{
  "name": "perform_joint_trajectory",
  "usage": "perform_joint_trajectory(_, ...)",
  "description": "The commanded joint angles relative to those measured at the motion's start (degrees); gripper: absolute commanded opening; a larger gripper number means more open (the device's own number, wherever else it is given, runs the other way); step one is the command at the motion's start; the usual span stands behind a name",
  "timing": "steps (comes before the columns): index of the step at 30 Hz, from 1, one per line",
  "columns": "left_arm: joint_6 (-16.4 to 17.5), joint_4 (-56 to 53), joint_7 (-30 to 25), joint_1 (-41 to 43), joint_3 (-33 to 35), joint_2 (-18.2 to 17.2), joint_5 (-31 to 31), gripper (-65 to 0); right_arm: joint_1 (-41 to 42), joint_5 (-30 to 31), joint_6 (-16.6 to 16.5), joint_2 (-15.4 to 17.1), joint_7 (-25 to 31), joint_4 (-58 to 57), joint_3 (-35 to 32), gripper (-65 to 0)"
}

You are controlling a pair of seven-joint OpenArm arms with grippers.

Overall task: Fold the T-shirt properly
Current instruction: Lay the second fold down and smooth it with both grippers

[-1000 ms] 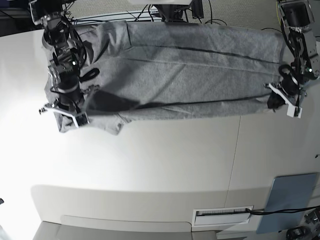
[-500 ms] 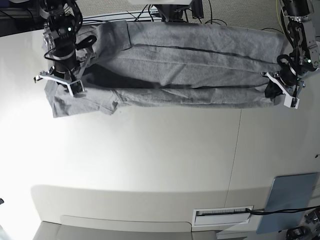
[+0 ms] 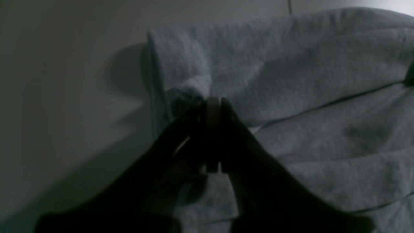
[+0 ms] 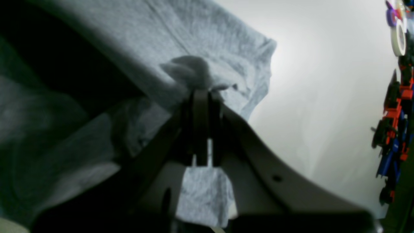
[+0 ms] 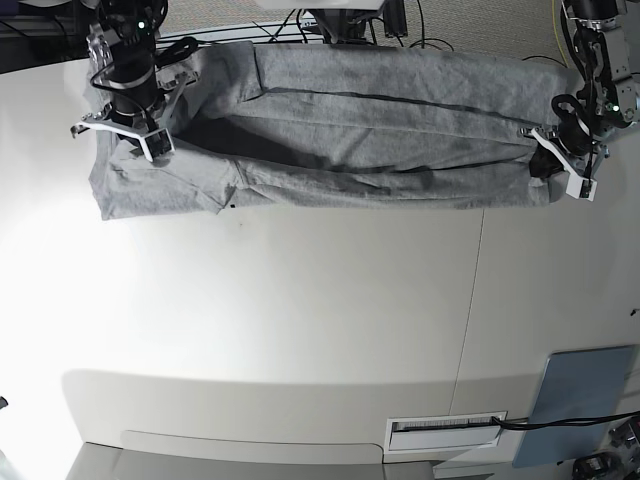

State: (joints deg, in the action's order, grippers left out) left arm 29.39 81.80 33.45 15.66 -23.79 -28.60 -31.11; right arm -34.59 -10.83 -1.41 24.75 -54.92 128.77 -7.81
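The heather-grey T-shirt [image 5: 380, 130] lies stretched across the far part of the white table [image 5: 320, 320], plain grey side up, with long creases running across it. My left gripper [image 5: 548, 168] is at the base view's right, shut on the shirt's edge; in the left wrist view its closed jaws pinch a bunched fold of grey cloth [image 3: 194, 87]. My right gripper [image 5: 135, 135] is at the base view's left, shut on the shirt near a sleeve; the right wrist view shows cloth [image 4: 190, 72] gathered between its jaws. No lettering shows.
A grey-blue flat pad [image 5: 575, 400] lies at the table's near right corner, with a white labelled slot [image 5: 445, 432] beside it. Cables [image 5: 340, 25] run behind the shirt at the far edge. Coloured tools [image 4: 393, 106] and tape rolls [image 4: 397, 30] stand at the right wrist view's right edge.
Both grippers have moved toward the far edge of the table, carrying the shirt's near edge with them. The hanging fold's end in my right gripper has risen higher above the table, and the shirt is a narrower band.
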Motion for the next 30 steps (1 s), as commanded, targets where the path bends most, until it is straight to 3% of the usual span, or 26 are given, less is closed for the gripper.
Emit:
perform_joint_trajectory(1,0.0,1.0,-0.9,-0.3,-0.5,-1.2,-0.2,-65.0,-0.6,-0.9,0.3,0.6,0.6,1.3,0.4,-65.0)
perform_joint_trajectory(9,0.1,1.0,-0.9,-0.3,-7.3,-1.2,0.8,-65.0,-1.2,-1.3,0.3,0.5,-0.7,1.4,0.4,-65.0)
perform_joint_trajectory(13,2.3,1.0,-0.9,-0.3,-11.0,-1.3,0.8,-65.0,-2.4,-2.5,0.3,0.5,-1.1,1.4,0.4,-65.0)
perform_joint_trajectory(16,3.8,1.0,-0.8,-0.2,-11.3,-1.2,0.1,-65.0,-3.6,-2.8,0.3,0.5,-1.2,1.4,0.4,-65.0)
perform_joint_trajectory(30,3.7,0.9,-0.8,-0.2,-11.3,-0.4,-0.6,-65.0,-4.0,-3.0,0.3,0.5,-2.1,1.4,0.4,-65.0)
